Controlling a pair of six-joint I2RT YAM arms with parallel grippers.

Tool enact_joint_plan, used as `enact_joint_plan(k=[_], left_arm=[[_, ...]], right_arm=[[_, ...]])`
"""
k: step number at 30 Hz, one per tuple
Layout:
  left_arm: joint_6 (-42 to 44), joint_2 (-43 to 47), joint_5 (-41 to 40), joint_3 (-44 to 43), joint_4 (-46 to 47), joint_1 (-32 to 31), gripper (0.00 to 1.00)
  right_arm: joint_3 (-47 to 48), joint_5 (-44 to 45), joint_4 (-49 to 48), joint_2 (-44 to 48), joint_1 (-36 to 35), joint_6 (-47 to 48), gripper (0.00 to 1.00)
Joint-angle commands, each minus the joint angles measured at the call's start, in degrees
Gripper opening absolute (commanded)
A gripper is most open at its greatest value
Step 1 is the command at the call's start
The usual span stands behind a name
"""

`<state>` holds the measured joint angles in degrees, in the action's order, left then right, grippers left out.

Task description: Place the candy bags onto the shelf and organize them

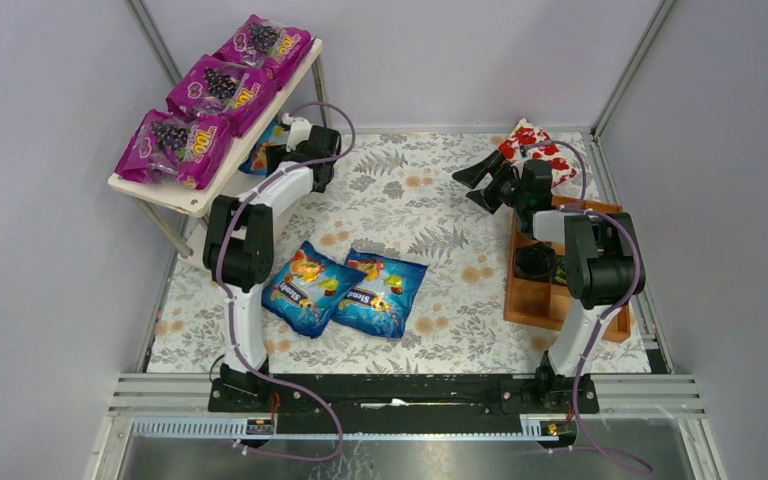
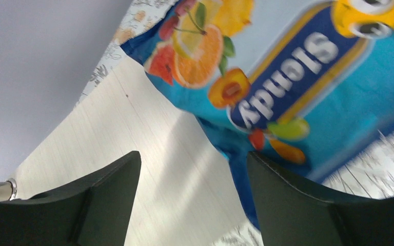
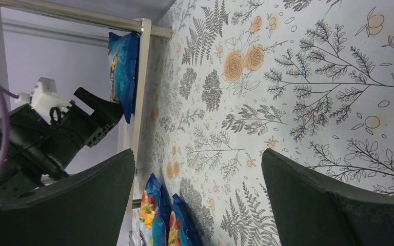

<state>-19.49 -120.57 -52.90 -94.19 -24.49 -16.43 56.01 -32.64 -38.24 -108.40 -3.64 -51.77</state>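
Observation:
The shelf (image 1: 195, 195) stands at the back left. Three purple candy bags (image 1: 222, 85) lie in a row on its top board. A blue candy bag (image 2: 297, 66) lies on the lower board (image 2: 149, 133); it also shows in the right wrist view (image 3: 123, 72). My left gripper (image 2: 192, 169) is open at the lower board's edge and holds nothing, its right finger beside the bag's corner; in the top view (image 1: 280, 155) it reaches under the top board. Two blue bags (image 1: 310, 285) (image 1: 382, 292) lie side by side on the cloth. My right gripper (image 1: 475, 180) is open and empty.
A red-and-white patterned package (image 1: 542, 150) lies at the back right. A brown wooden compartment tray (image 1: 550, 295) sits under the right arm. A floral cloth (image 1: 410, 200) covers the table, with grey walls around it.

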Motion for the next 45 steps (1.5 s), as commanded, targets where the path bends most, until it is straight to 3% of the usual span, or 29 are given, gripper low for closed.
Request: enact_joint_plan(k=[1, 6, 10, 17, 20, 25, 33, 39, 41, 43, 45], left_arm=[[-1.4, 9.6, 7.2, 2.6, -1.9, -6.6, 0.82], [-1.4, 16.4, 9.4, 5.0, -9.4, -12.8, 0.88], [2.4, 24.7, 16.0, 9.7, -11.6, -18.5, 0.92], [15.8, 43.8, 23.9, 22.7, -0.1, -31.4, 0.98], [18.0, 51.1, 29.6, 28.5, 7.2, -32.5, 0.99], [17.9, 58.1, 37.7, 30.2, 8.9, -32.6, 0.99], [16.5, 68.6, 39.5, 35.6, 11.7, -33.4, 0.99], [15.4, 68.0, 42.5, 35.0, 10.8, -33.5, 0.99], [15.0, 67.4, 42.2, 34.4, 10.0, -33.5, 0.99], [15.1, 67.5, 41.8, 34.3, 9.9, -33.4, 0.99], [15.3, 67.7, 41.1, 34.6, 9.9, -33.4, 0.99]], right_arm=[[1.0, -0.3, -0.8, 0.2, 0.3, 2.4, 1.00], [0.4, 2.2, 0.8, 1.9, -0.7, 5.4, 1.00], [1.3, 5.4, 4.3, 3.2, -2.8, 9.3, 1.00], [3.5, 7.4, 9.1, 2.9, -9.0, 12.8, 1.00], [-1.8, 4.8, 3.6, 5.8, -12.6, 10.7, 1.00], [-6.7, 6.2, 10.6, 11.7, -19.9, 11.4, 1.00], [-16.0, 7.6, 24.0, 22.5, -23.0, 12.6, 1.00], [-11.1, 4.2, 34.1, 20.6, -22.8, 17.7, 1.00], [-10.7, 0.6, 31.1, 17.5, -22.9, 14.9, 1.00], [-12.9, -3.3, 21.3, 14.4, -22.9, 9.3, 0.97], [-15.1, -5.6, 12.8, 11.1, -22.8, 4.2, 0.82]])
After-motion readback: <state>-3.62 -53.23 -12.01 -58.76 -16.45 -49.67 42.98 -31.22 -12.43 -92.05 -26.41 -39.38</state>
